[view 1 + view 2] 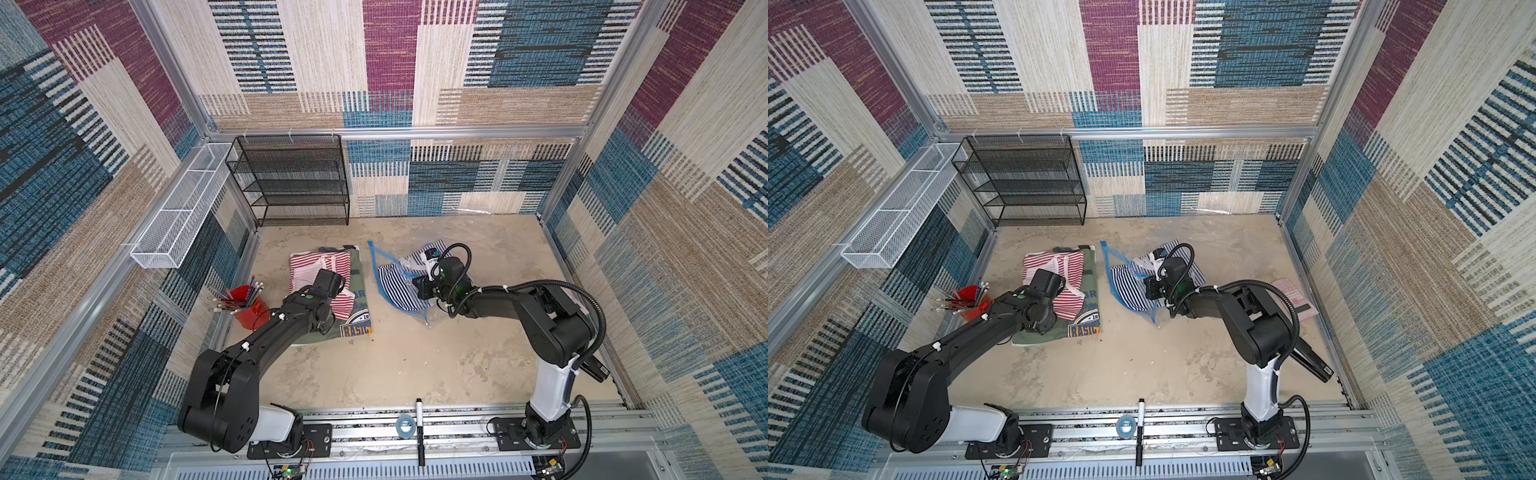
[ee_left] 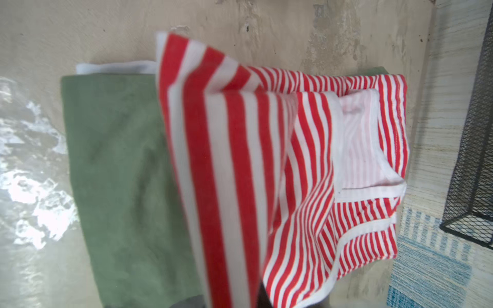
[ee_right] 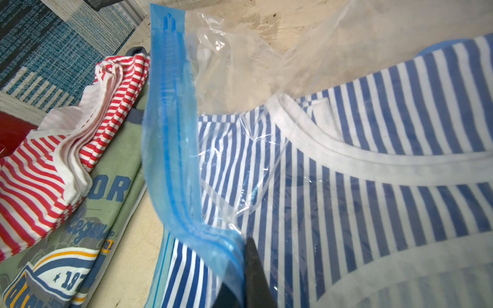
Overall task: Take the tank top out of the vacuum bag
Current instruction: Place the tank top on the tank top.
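left gripper point(image 1: 334, 286) pinches the red striped top point(image 1: 307, 266); right gripper point(image 3: 237, 266) is clamped on the vacuum bag point(image 3: 234, 66) by its zip edge point(image 3: 170, 133), blue striped top point(image 3: 373, 200) inside.

Patchwork carpet walls point(image 1: 386, 62), black mesh shelf point(image 1: 291, 183), stained beige floor point(image 1: 415, 357)

Both top views looked steeply down from above the arm bases across the whole beige worktop point(image 1: 395, 361). The left wrist camera sat close over a red-and-white striped garment point(image 2: 306, 160), which the right one, tight against a blue-zipped clear plastic bag point(image 3: 170, 133), also caught.
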Tool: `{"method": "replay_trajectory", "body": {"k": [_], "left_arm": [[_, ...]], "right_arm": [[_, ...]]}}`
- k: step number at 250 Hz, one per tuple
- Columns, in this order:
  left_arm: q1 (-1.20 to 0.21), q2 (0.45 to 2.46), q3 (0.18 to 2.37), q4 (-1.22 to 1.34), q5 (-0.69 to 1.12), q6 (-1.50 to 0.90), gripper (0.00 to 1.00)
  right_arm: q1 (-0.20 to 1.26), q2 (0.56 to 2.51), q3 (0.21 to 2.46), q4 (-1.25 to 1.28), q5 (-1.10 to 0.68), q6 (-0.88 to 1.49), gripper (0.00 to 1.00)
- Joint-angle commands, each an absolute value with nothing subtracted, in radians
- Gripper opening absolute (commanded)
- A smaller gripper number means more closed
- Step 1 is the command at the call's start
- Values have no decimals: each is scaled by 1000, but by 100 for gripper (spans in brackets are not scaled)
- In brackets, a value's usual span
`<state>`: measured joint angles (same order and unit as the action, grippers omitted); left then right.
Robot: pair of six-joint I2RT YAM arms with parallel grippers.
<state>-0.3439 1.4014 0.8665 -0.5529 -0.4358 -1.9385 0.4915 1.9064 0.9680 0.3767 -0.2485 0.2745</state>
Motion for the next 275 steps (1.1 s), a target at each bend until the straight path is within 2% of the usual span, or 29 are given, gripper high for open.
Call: {"method": "replay_trajectory", "body": {"k": [1,79,216,275], "left_arm": [[-347,1410,859,-627,-455,-1982,0],[-350,1454,791,-452,-356,-2003,0],[-407,1392,855,-464,-345,-2044,0],[-437,1345,843,-491,-410,-2049,0]], "right_arm": [[491,1911,978,382,-261,273,0],[492,1918,983,377,-263,272,0],[488,1920,985,377,-279,279,0],[492,1925,990,378,-295,285,0]]}}
